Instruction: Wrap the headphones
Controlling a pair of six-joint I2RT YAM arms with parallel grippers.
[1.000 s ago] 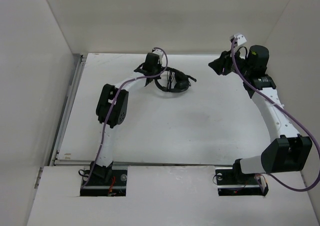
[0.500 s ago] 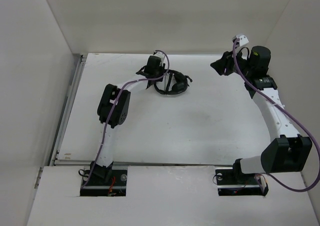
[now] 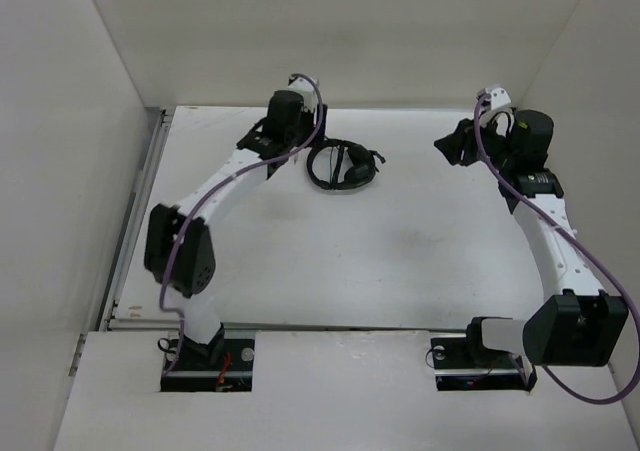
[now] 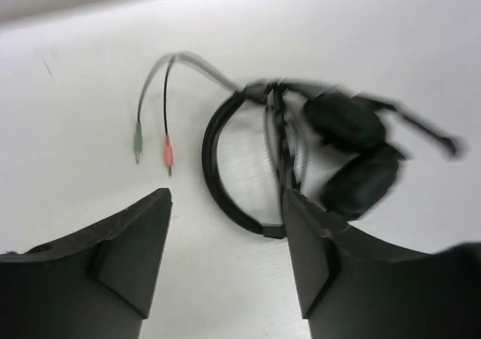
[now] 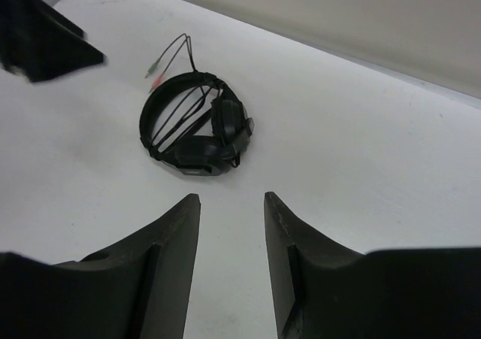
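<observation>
The black headphones (image 3: 345, 163) lie flat on the white table at the back middle. Strands of their thin cord run across the headband loop (image 5: 174, 115). Two plugs, one green (image 4: 137, 140) and one red (image 4: 167, 149), stick out on short leads past the band. My left gripper (image 3: 283, 146) hovers just left of the headphones, open and holding nothing (image 4: 225, 196), with the headband (image 4: 222, 185) just beyond its tips. Off to the right, my right gripper (image 3: 455, 141) is raised, open and empty (image 5: 231, 196), facing the headphones (image 5: 199, 128) from a distance.
White walls (image 3: 330, 31) close in the table at the back and both sides. A metal rail (image 3: 140, 201) runs along the left edge. The left gripper shows as a dark shape (image 5: 45, 46) at the top left of the right wrist view.
My left gripper has gone from shut to open and drawn back left from the headphones, its elbow swinging out to the left. The right arm shifted slightly right.
</observation>
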